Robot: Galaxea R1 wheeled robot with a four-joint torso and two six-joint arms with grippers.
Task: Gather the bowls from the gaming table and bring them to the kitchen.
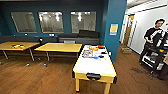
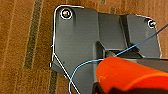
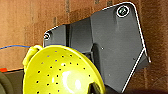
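Brown wood floor (image 2: 22, 37) runs under both my wrists. By my right wrist sits the yellow-green bowl (image 3: 60, 72), glossy, round and dotted with small holes (a loop handle on its rim). By my left wrist is the orange-red bowl (image 2: 125, 73), smooth and plain; I cannot tell what either claw's fingers are doing. Ahead, the white gaming table (image 1: 94, 65) runs lengthwise away from me, clutter at its far end. No writing is readable anywhere. A person (image 1: 152, 40) stands at right.

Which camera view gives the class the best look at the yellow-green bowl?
The right wrist view: the yellow-green bowl looms large there, its dotted holes and glossy inside plain against the wooden floor. The head view and left wrist view give no recognisable look at it.
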